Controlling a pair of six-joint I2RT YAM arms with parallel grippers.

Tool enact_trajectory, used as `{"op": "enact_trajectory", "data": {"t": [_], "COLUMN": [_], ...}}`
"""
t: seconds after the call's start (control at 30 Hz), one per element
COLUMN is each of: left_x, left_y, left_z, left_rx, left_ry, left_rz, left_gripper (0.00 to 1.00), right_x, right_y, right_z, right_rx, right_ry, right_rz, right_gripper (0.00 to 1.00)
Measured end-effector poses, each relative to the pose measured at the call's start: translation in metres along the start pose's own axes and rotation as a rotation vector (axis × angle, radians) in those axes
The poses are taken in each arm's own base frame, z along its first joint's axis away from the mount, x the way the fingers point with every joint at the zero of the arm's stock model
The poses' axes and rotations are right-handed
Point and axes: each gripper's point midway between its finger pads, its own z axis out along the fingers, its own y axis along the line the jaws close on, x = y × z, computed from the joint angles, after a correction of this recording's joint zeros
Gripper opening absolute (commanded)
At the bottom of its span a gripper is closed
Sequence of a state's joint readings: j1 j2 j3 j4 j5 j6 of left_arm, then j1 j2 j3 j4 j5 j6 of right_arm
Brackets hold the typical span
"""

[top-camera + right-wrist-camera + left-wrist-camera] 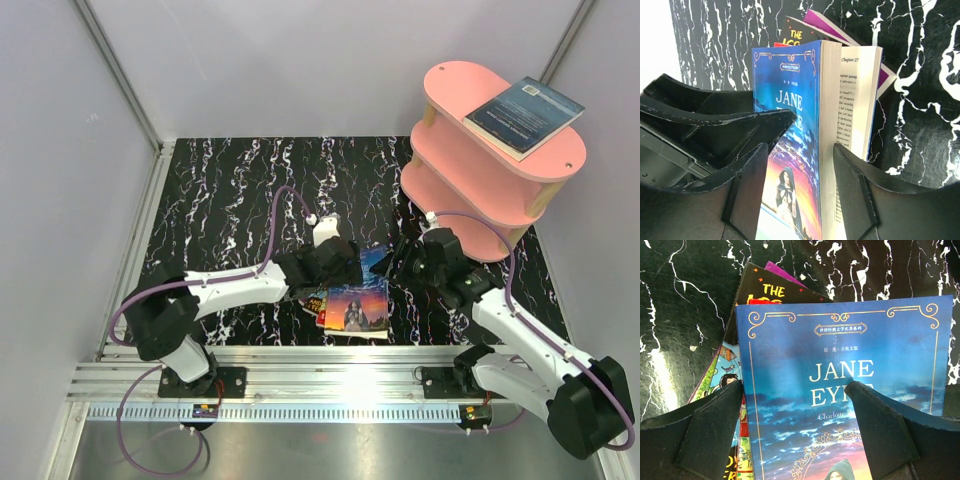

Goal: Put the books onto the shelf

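We see the pink shelf (pixel 450 85) standing at about two o'clock on the black marbled table (pixel 230 200). A dark-blue book (pixel 523 115) lies flat and slightly skewed on its top board. The other books sit in a loose pile at six o'clock, close to the table's near edge and between our two arms. Jane Eyre (pixel 357 305) is on top with its cover up. In the left wrist view, a black-covered book (pixel 765 290) fans out from under it toward eleven o'clock. A purple book (pixel 785 274) peeps past that one toward twelve. The left claw (pixel 795 385) reaches in from the pile's nine o'clock side and hangs over the Jane Eyre cover. Its jaws are spread wide and it grips nothing; one finger is over the book's left edge and the other over the title. We cannot tell whether either finger touches the cover. The right claw (pixel 801 145) comes in from the pile's two o'clock side. There the front part of Jane Eyre is raised and the book gapes at a page headed Chapter 27. The right claw's jaws stand apart, one on each side of the raised cover and block of pages. We cannot tell whether they pinch that block or merely flank it.
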State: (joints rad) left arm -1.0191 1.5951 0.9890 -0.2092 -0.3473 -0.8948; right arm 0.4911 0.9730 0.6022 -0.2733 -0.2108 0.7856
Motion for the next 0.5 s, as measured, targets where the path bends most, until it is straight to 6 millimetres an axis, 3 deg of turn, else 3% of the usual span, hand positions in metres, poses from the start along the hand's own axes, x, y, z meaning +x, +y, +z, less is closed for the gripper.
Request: {"op": "enact_trajectory", "data": {"t": [0.1,0.23,0.27,0.5], "left_x": [0.000,0.000,-0.001,-0.004], "left_y": [0.001,0.002,0.003,0.009], "left_z": [0.001,0.002,0.002,0.003], "left_rx": [-0.004,-0.008,-0.011,-0.035], "left_ry": [0.000,-0.003,-0.005,-0.018], "left_rz": [0.000,0.000,0.000,0.006], "left_gripper": [0.91,0.91,0.91,0.91], "right_x": [0.000,0.001,0.001,0.013], "right_y": [0.001,-0.001,-0.002,-0.022], "right_z": [0.001,0.003,0.004,0.015], "right_rx": [-0.008,-0.008,-0.006,0.042], "right_ry": [-0.006,-0.007,-0.007,0.015], "right_rz": [0.005,0.005,0.006,0.013], "right_gripper": [0.61,0.47,0.40,0.25]}}
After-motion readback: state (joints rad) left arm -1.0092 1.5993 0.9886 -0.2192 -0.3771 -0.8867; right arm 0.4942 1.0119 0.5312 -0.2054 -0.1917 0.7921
